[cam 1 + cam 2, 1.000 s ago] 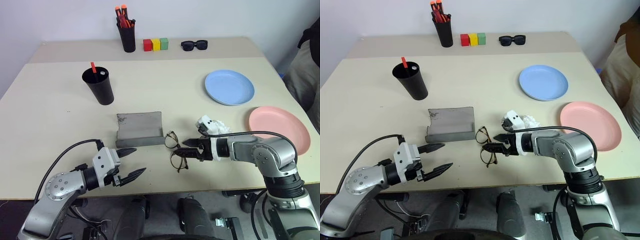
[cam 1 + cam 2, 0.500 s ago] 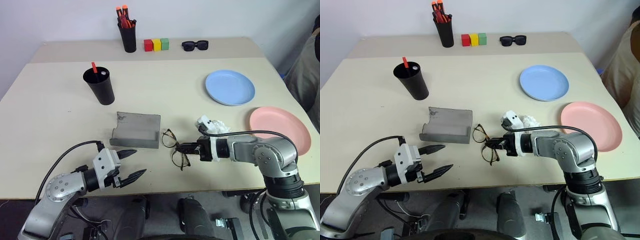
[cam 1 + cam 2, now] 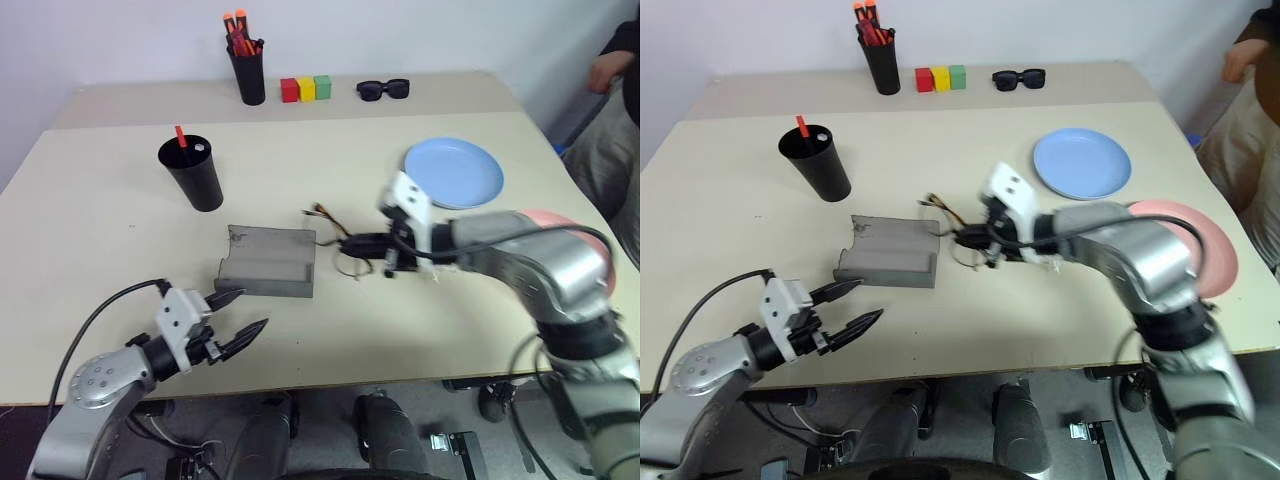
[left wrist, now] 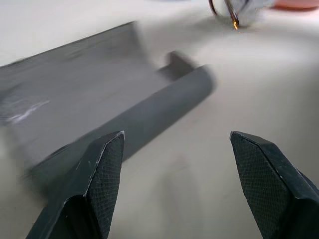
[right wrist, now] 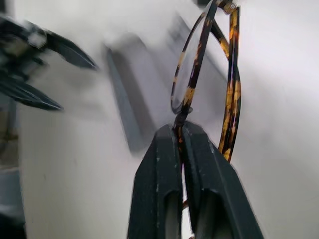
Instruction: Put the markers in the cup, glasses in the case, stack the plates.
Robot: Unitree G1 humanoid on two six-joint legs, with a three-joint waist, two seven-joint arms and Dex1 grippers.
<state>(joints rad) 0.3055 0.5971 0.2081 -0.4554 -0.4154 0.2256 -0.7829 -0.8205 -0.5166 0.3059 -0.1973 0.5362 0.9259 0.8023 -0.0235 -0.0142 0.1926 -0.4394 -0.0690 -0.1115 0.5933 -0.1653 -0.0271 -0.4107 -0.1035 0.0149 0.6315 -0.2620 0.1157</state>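
Right claw carrying the glasses toward the open case

The right claw (image 3: 375,247) is pinching the glasses (image 5: 204,79) by the frame, fingers clamped tight on the thin wire so that they are hanging clear of the bench (image 3: 400,330), just beside the case (image 3: 268,262), which is lying open with its lid back, ready to receive them. The left claw (image 3: 238,318) is waiting near the case's front edge with fingers spread apart and holding nothing, probably placed to steady it.
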